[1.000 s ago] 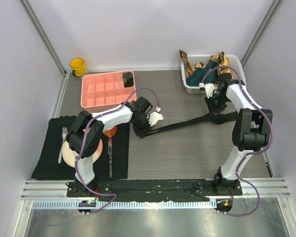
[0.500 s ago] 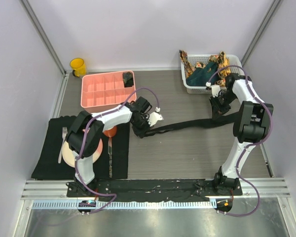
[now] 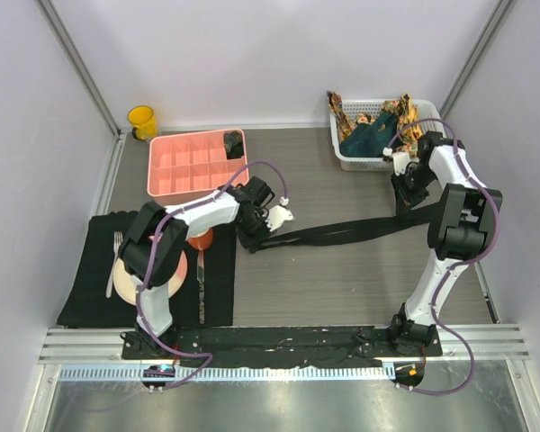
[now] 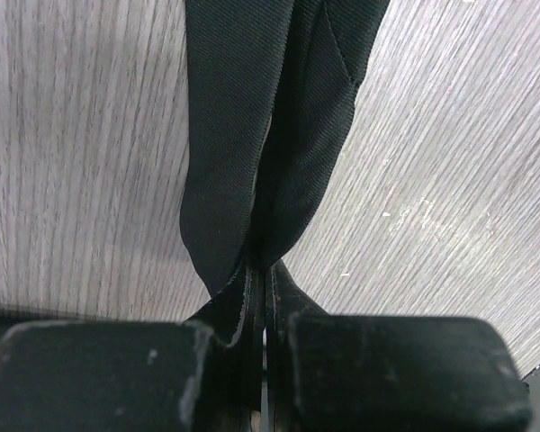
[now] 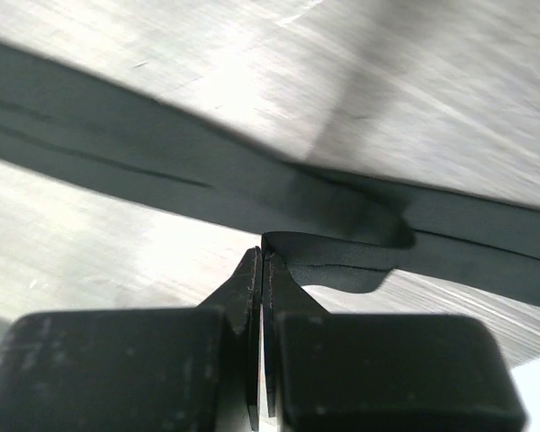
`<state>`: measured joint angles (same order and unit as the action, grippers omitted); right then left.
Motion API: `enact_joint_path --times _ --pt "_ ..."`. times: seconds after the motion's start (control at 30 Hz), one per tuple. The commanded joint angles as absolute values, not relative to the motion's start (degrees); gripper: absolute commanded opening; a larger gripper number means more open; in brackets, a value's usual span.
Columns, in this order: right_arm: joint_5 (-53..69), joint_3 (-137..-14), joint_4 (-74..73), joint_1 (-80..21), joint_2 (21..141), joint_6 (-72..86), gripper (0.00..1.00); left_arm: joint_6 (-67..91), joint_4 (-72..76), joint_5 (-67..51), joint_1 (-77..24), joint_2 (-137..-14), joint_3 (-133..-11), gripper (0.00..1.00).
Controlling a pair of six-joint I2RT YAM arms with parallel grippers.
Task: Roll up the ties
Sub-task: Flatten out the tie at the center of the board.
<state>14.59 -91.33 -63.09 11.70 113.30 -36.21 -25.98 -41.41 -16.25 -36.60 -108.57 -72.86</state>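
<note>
A plain black tie [image 3: 342, 231] lies stretched across the table between my two grippers. My left gripper [image 3: 255, 237] is shut on its left end; in the left wrist view the folded black tie [image 4: 252, 135] runs away from the shut left gripper [image 4: 265, 274]. My right gripper [image 3: 407, 205] pinches it short of the other end; the right wrist view shows the right gripper [image 5: 265, 255] shut on a raised fold of the black tie [image 5: 207, 180]. A dark teal tie [image 3: 364, 137] and orange-yellow patterned ties [image 3: 338, 109] lie in the white basket [image 3: 351, 164].
A pink compartment tray [image 3: 184, 166] at back left holds a rolled black item [image 3: 234, 142]. A yellow cup [image 3: 142, 121] stands behind it. On the black mat [image 3: 85, 288] at front left are a plate [image 3: 121, 281], a fork [image 3: 114, 261] and a knife [image 3: 201, 283].
My right gripper has moved right with its fold of the black tie, which now lies straighter. The left gripper has stayed put.
</note>
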Motion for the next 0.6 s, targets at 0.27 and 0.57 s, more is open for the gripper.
enact_joint_path --times 0.27,0.57 --pt "6.1 -96.7 -58.5 17.7 118.8 -34.6 0.01 -30.3 -42.1 -19.8 -35.6 -99.3 -69.2 0.28" --pt "2.4 -94.0 -55.2 19.2 120.2 -33.4 0.01 -27.4 -37.8 -19.3 -35.2 -93.3 -69.9 0.53"
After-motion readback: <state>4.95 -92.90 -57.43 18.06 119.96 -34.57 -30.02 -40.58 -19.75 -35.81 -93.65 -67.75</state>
